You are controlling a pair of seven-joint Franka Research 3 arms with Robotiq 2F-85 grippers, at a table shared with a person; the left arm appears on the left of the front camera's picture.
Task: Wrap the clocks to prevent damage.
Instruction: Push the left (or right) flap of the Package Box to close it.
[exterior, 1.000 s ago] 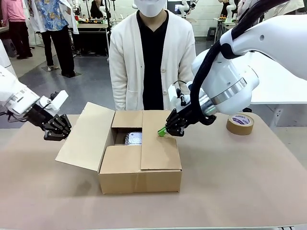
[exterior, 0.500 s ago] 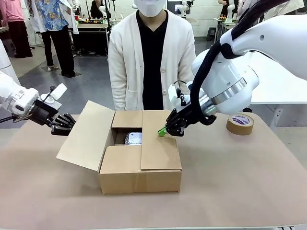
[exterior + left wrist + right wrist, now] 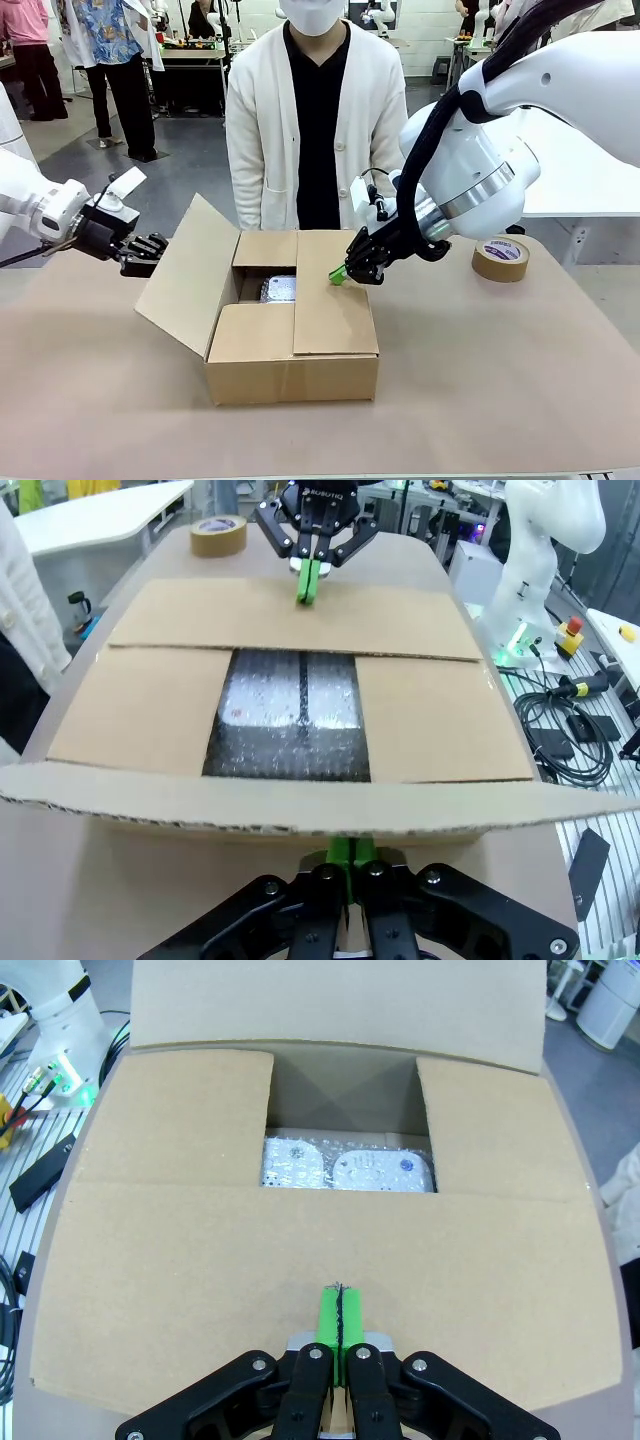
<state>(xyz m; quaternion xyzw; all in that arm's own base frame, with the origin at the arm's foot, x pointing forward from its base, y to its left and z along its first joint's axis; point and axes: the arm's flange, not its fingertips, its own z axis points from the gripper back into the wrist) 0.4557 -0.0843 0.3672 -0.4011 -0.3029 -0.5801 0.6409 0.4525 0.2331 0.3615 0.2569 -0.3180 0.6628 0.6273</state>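
The clocks show as a silvery bubble-wrap bundle lying inside the brown carton, seen through the gap between the flaps. The bundle sits low in the opening, and the bundle has two round shapes under the wrap. My left gripper is shut, its fingertips against the outside of the raised left flap. In its own view my left gripper meets that flap's edge. My right gripper is shut, its green tips resting on the folded-down right flap; my right gripper holds nothing.
A roll of brown tape lies on the table at the far right. A person in a white cardigan stands just behind the carton. The near and far flaps lie flat. Bare tabletop spreads in front and to the right.
My left gripper has moved right and slightly up, pushing the left flap from a low slant to a steeper one. The right gripper has stayed put on its flap.
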